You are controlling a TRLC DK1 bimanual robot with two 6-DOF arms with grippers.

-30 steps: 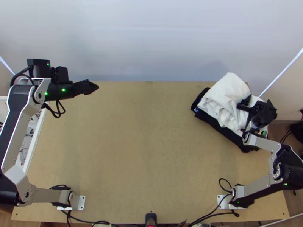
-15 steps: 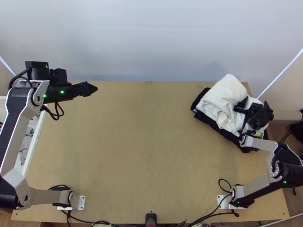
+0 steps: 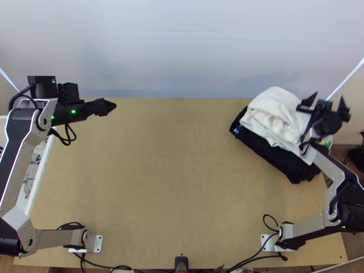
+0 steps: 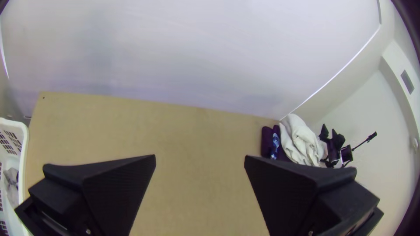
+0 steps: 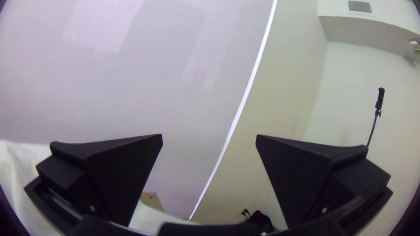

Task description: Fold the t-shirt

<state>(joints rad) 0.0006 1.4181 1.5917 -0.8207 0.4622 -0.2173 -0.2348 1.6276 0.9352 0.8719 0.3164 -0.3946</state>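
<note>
While my right gripper [image 3: 326, 103] hangs spread, the white cloth [image 3: 272, 105], likely the t-shirt, lies just leftward at the table's [image 3: 173, 182] far right corner; my left gripper [image 3: 108, 107], also released, is farther.

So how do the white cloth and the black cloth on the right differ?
The white cloth lies on top, while the black cloth is underneath. The white cloth is rumpled and mounded; the black cloth looks flatter. The black cloth shows a blue patch near one end; the white cloth looks plain. Both lie at the table's far right corner.
</note>
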